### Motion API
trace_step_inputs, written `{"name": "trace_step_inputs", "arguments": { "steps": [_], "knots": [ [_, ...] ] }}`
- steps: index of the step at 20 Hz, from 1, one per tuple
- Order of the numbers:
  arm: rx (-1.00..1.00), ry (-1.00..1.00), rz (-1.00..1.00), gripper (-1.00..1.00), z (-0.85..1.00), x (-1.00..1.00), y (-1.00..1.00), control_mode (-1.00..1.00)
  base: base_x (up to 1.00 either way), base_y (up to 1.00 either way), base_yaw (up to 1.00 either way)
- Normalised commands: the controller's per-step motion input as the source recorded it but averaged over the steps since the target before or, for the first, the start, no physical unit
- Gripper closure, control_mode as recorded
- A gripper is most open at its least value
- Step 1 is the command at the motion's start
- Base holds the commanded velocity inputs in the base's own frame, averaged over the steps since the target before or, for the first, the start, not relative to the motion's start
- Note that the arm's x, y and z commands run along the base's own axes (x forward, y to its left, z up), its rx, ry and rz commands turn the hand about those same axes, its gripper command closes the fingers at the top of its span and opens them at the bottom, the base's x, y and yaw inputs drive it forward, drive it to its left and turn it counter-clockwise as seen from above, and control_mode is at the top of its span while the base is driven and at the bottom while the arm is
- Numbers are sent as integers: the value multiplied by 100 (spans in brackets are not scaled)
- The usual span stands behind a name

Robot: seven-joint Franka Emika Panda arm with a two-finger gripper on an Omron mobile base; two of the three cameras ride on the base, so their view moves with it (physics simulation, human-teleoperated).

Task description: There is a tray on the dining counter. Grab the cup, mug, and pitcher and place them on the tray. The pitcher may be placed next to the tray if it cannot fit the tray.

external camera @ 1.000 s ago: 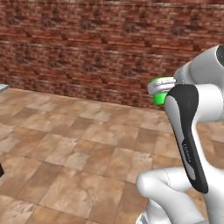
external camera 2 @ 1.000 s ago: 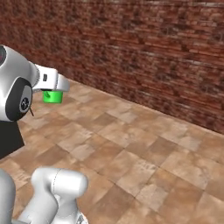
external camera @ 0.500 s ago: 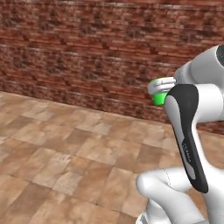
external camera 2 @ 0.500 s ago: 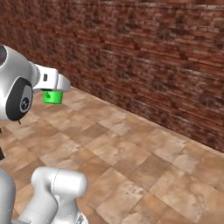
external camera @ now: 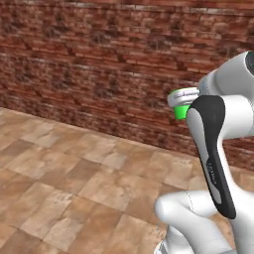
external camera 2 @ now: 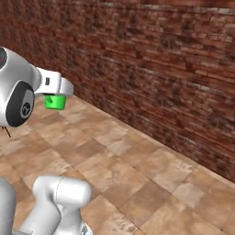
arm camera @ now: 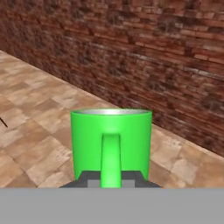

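- The brick wall (external camera: 99,64) and tiled floor (external camera: 74,183) have slid across both base views since earlier; the camera moved.
- The jaws grip the green mug (arm camera: 111,142) by its handle, upright in the air above the floor.

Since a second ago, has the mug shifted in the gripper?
No. The mug sits the same against the arm in both base views; the brick wall and floor slide because the base is moving.

One green mug (arm camera: 111,142), with one loop handle on its side facing the camera in the hand view; the same single mug shows as a green patch in the left base view (external camera: 181,111) and the right base view (external camera 2: 55,101); one brick wall (external camera 2: 160,69) behind it; one tiled floor (external camera: 74,178) below; one gripper (arm camera: 111,178).
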Motion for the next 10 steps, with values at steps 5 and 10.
{"name": "trace_step_inputs", "arguments": {
  "steps": [5, 10],
  "knots": [
    [0, 0, 0, 100, 0, 0, 0, 100, 72, -49, 49],
    [0, 0, 0, 100, 0, 0, 0, 100, 76, -45, 63]
  ]
}}
